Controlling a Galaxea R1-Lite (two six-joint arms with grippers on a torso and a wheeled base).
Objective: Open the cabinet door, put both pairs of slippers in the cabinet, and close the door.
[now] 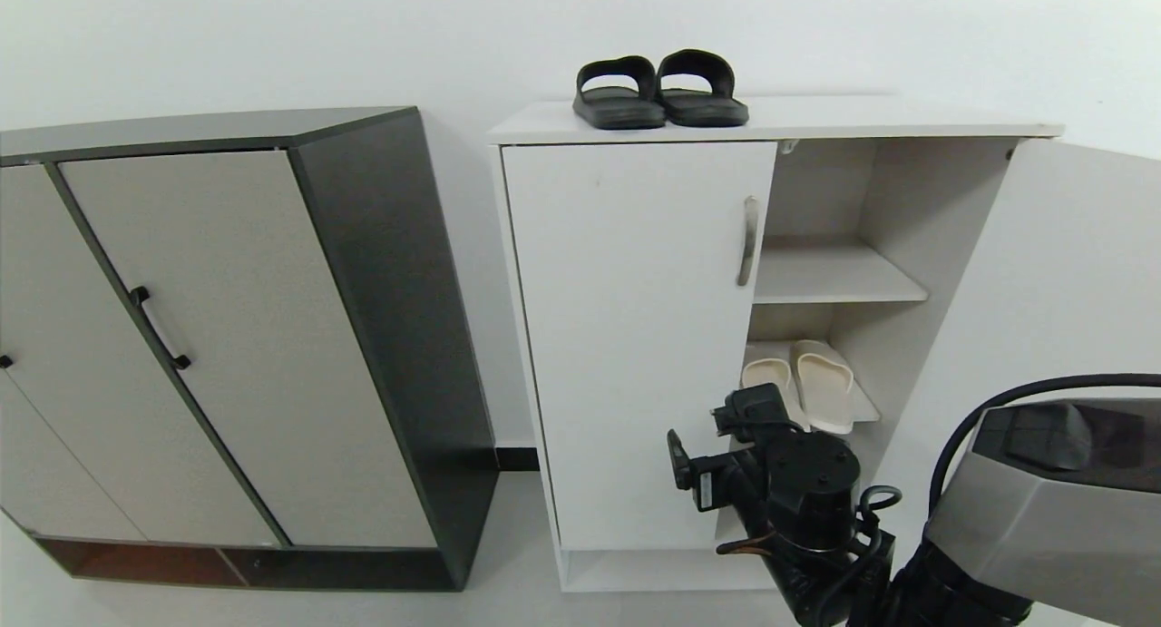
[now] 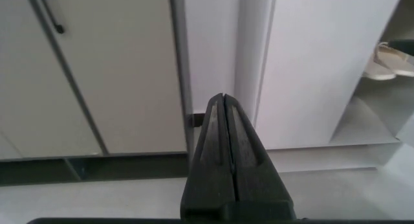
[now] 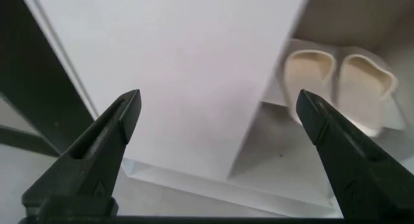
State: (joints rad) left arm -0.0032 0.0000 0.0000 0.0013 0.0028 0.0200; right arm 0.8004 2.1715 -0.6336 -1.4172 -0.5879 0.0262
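A dark-framed cabinet (image 1: 227, 337) with pale doors stands at the left, both doors shut. Just to its right is the white cabinet (image 1: 871, 117), against the far wall. Its right door (image 1: 1070, 282) is swung wide open toward me, and its left door (image 1: 635, 337) is shut, with a metal handle (image 1: 748, 241) upright along its right edge.

Inside the open half, a bare upper shelf (image 1: 834, 273) sits above a lower shelf (image 1: 866, 414). On that lower shelf lies the cream pair of slippers (image 1: 798, 386), side by side, partly hidden behind the edge of the shut door. The black pair of slippers (image 1: 660, 90) rests on the cabinet's top, toward its left end, the two touching each other.

My right gripper (image 3: 217, 101) hangs low and near, in front of the shut door's right edge, its fingers spread wide apart with nothing between them. It is near the cream pair but clear of it. My left gripper (image 2: 223, 98) has its fingers pressed flat together on nothing, and it points at the narrow gap between the two cabinets, low near the floor.
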